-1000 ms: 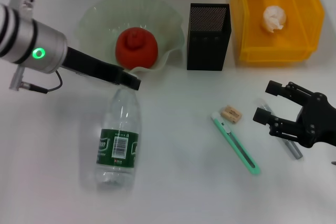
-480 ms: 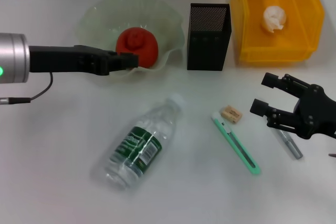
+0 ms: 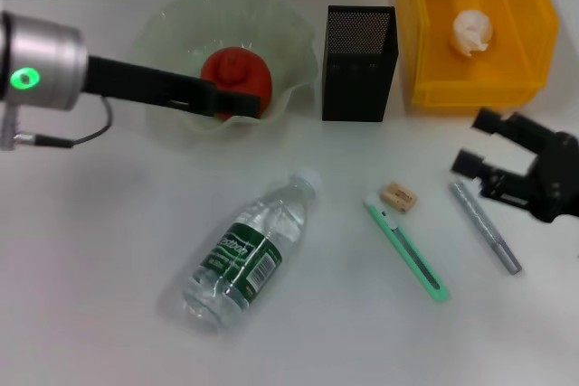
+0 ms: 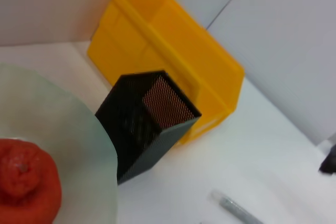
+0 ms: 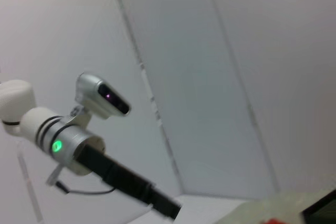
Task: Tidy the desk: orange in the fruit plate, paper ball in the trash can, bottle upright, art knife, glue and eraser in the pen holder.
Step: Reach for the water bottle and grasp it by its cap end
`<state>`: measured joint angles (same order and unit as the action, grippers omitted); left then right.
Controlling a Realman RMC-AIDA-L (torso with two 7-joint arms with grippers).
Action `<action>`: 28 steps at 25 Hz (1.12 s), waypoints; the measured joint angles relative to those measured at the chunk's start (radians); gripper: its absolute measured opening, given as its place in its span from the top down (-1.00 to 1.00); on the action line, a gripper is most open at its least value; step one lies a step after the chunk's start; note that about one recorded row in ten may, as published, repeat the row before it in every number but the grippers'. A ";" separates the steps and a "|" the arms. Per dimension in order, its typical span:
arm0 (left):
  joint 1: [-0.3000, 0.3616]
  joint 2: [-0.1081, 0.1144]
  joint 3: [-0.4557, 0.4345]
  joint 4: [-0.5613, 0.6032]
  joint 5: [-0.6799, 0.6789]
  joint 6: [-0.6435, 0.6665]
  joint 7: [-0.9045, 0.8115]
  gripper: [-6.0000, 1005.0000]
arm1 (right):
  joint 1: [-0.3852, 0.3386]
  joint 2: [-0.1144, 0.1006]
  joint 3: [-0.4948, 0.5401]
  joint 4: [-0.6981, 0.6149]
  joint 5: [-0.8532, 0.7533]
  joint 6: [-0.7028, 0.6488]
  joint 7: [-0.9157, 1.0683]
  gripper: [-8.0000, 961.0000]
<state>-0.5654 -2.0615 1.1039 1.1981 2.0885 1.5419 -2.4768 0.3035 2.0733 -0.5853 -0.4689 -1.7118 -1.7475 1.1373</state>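
The orange (image 3: 235,79) lies in the pale green fruit plate (image 3: 167,24). A paper ball (image 3: 472,31) rests inside the yellow trash can (image 3: 434,89). On its side on the table is the clear bottle (image 3: 244,255), white cap pointing to the far right. Between the bottle and my right gripper lie the tan eraser (image 3: 398,196), the green art knife (image 3: 407,250) and the grey glue stick (image 3: 486,226). The black mesh pen holder (image 3: 359,62) stands upright. My left gripper (image 3: 242,102) hovers at the plate's front rim beside the orange. The right gripper (image 3: 475,142) is open and holds nothing, just beyond the glue's far end.
The left wrist view shows the pen holder (image 4: 147,121) in front of the trash can (image 4: 173,35), with the plate (image 4: 89,145), the orange (image 4: 23,182) and the glue (image 4: 236,211) at the picture's edges. The trash can stands close to the pen holder's right.
My left gripper left the bottle's cap and rose back to the plate. The bottle swung round to lie diagonally. The right gripper drew back to the far right, uncovering the glue.
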 joint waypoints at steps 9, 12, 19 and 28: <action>-0.168 -0.010 0.211 -0.016 0.237 -0.087 -0.228 0.27 | -0.053 -0.005 0.053 0.003 0.000 0.007 -0.032 -0.77; -0.227 -0.017 0.305 -0.068 0.322 -0.132 -0.294 0.05 | -0.062 -0.003 0.057 0.004 0.000 0.008 -0.052 -0.77; -0.256 -0.018 0.352 -0.116 0.338 -0.161 -0.320 -0.50 | -0.066 0.000 0.064 0.025 -0.005 0.008 -0.077 -0.77; -0.250 -0.019 0.364 -0.155 0.342 -0.193 -0.319 -0.68 | -0.066 0.001 0.055 0.035 -0.008 0.009 -0.091 -0.77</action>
<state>-0.8152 -2.0801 1.4683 1.0430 2.4305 1.3488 -2.7953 0.2377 2.0744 -0.5303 -0.4335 -1.7198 -1.7387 1.0464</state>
